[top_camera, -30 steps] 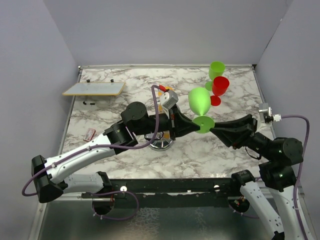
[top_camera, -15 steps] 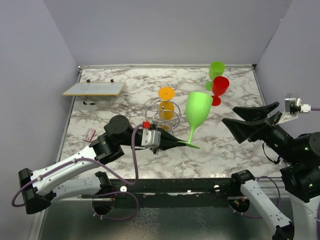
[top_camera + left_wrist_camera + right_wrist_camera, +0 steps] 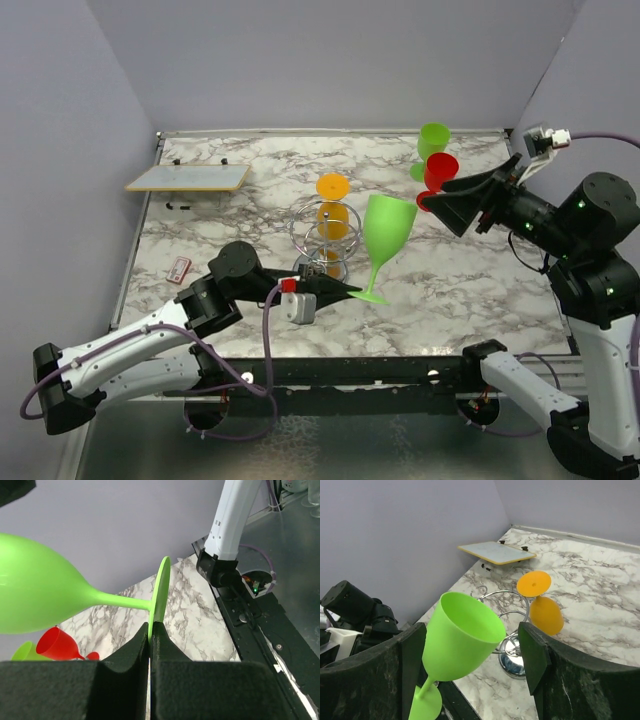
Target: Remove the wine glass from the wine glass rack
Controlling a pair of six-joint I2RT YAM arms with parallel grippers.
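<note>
My left gripper (image 3: 350,292) is shut on the edge of the round foot of a green wine glass (image 3: 385,232). It holds the glass roughly upright, tilted, just right of the chrome wine glass rack (image 3: 322,250). In the left wrist view the fingers (image 3: 125,655) pinch the foot of the green glass (image 3: 161,592). An orange wine glass (image 3: 332,218) hangs upside down on the rack. My right gripper (image 3: 450,203) is open and empty, raised at the back right. In its wrist view its open jaws frame the green glass (image 3: 465,635), the orange glass (image 3: 545,614) and the rack (image 3: 512,662).
A red glass (image 3: 440,172) and another green glass (image 3: 434,138) stand at the back right, close beside my right gripper. A flat white board with a yellow rim (image 3: 188,177) stands on short legs at the back left. A small tag (image 3: 179,268) lies at the left.
The green glass, tipped over near both grippers a second ago, now stands more upright in my left gripper, nearer the front. My right arm has pulled away, risen and swung to the back right.
</note>
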